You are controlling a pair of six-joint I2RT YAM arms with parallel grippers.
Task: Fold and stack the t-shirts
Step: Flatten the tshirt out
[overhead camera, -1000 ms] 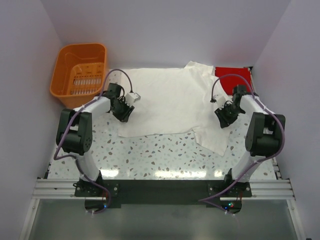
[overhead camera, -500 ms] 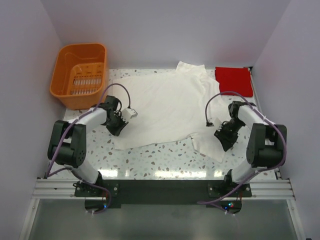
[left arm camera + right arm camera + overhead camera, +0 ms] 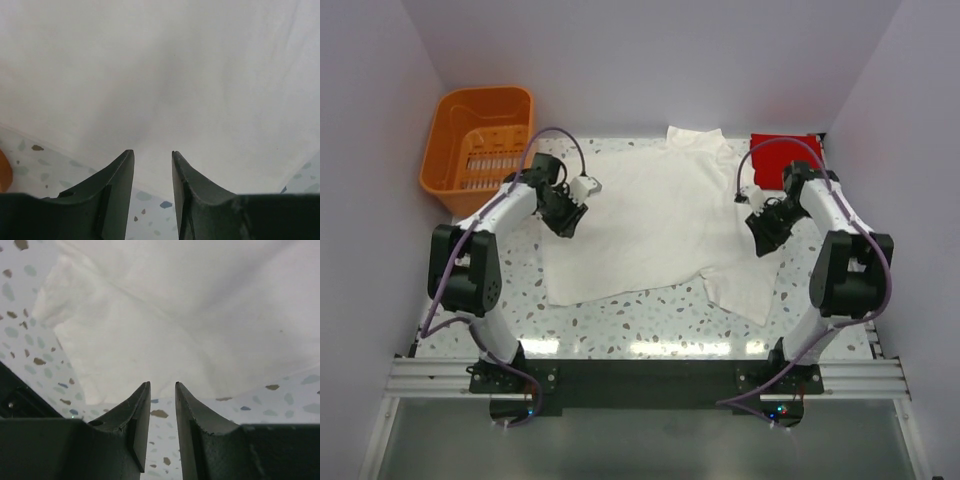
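The cream-white t-shirt (image 3: 650,215) lies spread flat across the middle of the table, one sleeve (image 3: 745,290) hanging toward the near right. A red t-shirt (image 3: 782,157), folded into a small square, sits at the far right corner. My left gripper (image 3: 563,220) hovers at the white shirt's left edge, open and empty; in its wrist view the left gripper (image 3: 152,152) has cloth (image 3: 160,75) just beyond its tips. My right gripper (image 3: 764,238) stands open at the shirt's right edge, above its cloth; the wrist view shows the right gripper (image 3: 162,384) with white fabric (image 3: 175,330) ahead.
An orange slotted basket (image 3: 480,140) stands at the far left corner, close behind the left arm. Purple walls enclose the table on three sides. Speckled tabletop (image 3: 640,320) shows between the shirt's hem and the arm bases.
The white shirt was pulled toward the near edge, then let go. Both grippers have since moved back toward the far side, and the left one stayed part open.
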